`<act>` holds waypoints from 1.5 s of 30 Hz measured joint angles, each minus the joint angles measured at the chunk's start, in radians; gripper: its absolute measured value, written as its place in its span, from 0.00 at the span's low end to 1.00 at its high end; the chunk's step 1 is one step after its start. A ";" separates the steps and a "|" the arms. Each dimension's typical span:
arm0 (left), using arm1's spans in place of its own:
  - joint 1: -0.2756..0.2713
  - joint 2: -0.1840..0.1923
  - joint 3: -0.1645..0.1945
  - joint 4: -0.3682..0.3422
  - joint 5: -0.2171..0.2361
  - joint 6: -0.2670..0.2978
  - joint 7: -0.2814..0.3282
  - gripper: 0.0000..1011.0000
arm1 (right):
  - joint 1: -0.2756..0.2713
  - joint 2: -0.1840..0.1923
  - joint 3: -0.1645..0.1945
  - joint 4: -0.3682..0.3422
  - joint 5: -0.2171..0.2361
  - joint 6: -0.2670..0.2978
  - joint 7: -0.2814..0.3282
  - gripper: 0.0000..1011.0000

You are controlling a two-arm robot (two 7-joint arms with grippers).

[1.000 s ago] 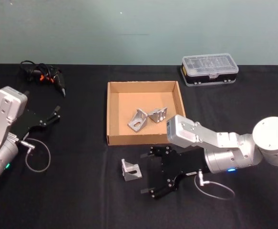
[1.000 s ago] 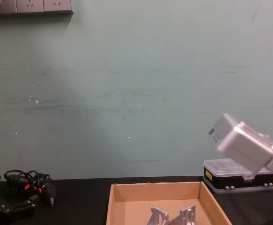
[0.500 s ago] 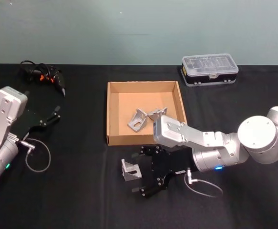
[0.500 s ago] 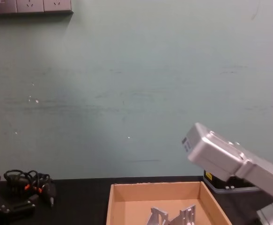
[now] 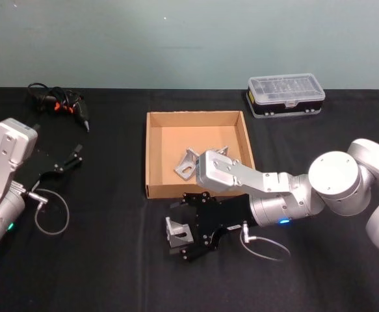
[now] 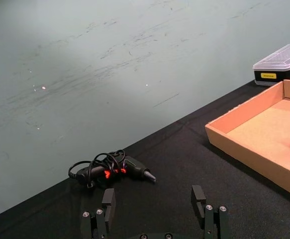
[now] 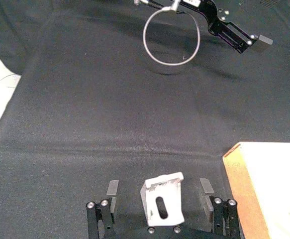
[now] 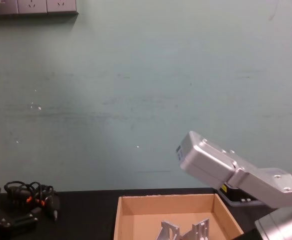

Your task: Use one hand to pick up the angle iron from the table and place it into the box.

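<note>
Black table [image 5: 98, 260] carries the angle iron [image 5: 177, 232] at lower centre of the head view, just below the box [image 5: 151, 156]. The right gripper [image 7: 158, 189] straddles it: jaws wide, one finger on each side, neither touching, slotted face toward the wrist. Closing straight in should catch it. The left gripper [image 5: 60, 162], jaws also spread, sits parked at far left, well apart.
</note>
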 joint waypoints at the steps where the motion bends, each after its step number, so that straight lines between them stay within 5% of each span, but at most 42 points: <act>1: 0.000 0.000 0.000 0.000 0.000 0.000 0.000 0.99 | 0.002 -0.002 -0.003 0.002 0.001 0.000 0.000 0.99; 33: 0.000 0.000 0.000 0.000 0.000 0.000 0.000 0.99 | 0.018 -0.023 -0.043 0.034 0.032 -0.009 -0.013 0.99; 45: 0.000 0.000 0.000 0.000 0.000 0.000 0.000 0.99 | 0.013 -0.018 -0.045 0.024 0.034 0.014 -0.024 0.71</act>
